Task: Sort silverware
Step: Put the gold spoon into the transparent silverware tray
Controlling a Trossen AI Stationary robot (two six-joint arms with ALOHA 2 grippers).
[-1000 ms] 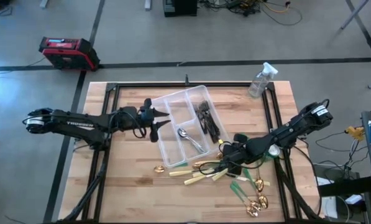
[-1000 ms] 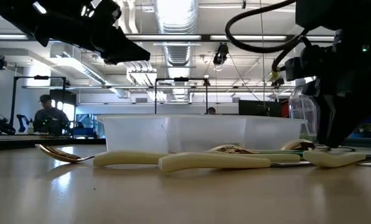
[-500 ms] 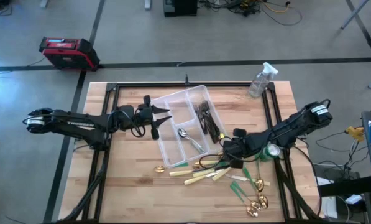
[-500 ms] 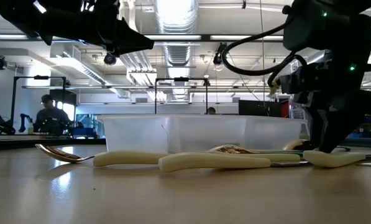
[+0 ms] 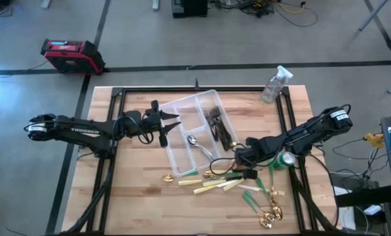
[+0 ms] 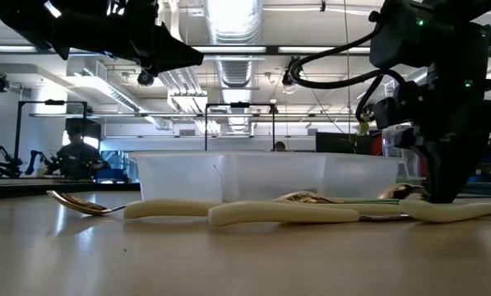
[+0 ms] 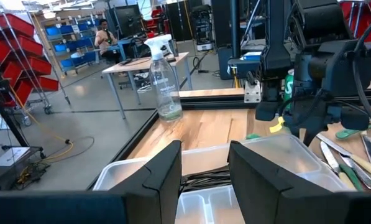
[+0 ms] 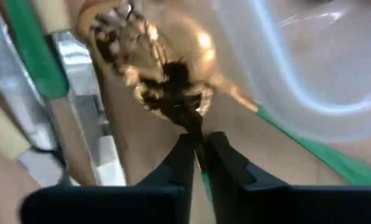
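The silverware lies in a loose pile (image 5: 224, 180) on the wood near the clear tray (image 5: 182, 111): cream-handled knives (image 6: 282, 214), green-handled pieces (image 5: 254, 200) and gold spoons (image 5: 270, 215). Dark forks (image 5: 218, 124) and a silver spoon (image 5: 198, 145) lie in the tray. My right gripper (image 5: 238, 162) points down at the pile's far edge, by the tray's near right corner, shut on a gold spoon (image 8: 166, 59). My left gripper (image 5: 170, 124) hovers level and open at the tray's left side, holding nothing. My right gripper pinches the gold spoon's thin handle (image 8: 195, 138) between its two fingertips, right behind the bowl. The fingers come from above, pointing down. The bowl (image 8: 173, 43) rests low among the other pieces, next to a green handle (image 8: 297, 146).
A clear spray bottle (image 5: 276, 84) stands at the far right corner. A green can (image 5: 287, 158) sits right of my right gripper, under its arm. The table's near left part is bare wood (image 5: 130, 196). A red case (image 5: 71, 56) lies on the floor beyond the table.
My right gripper has moved a little toward the table's right, has sunk closer to the pile and has shut. The left arm has risen a little.
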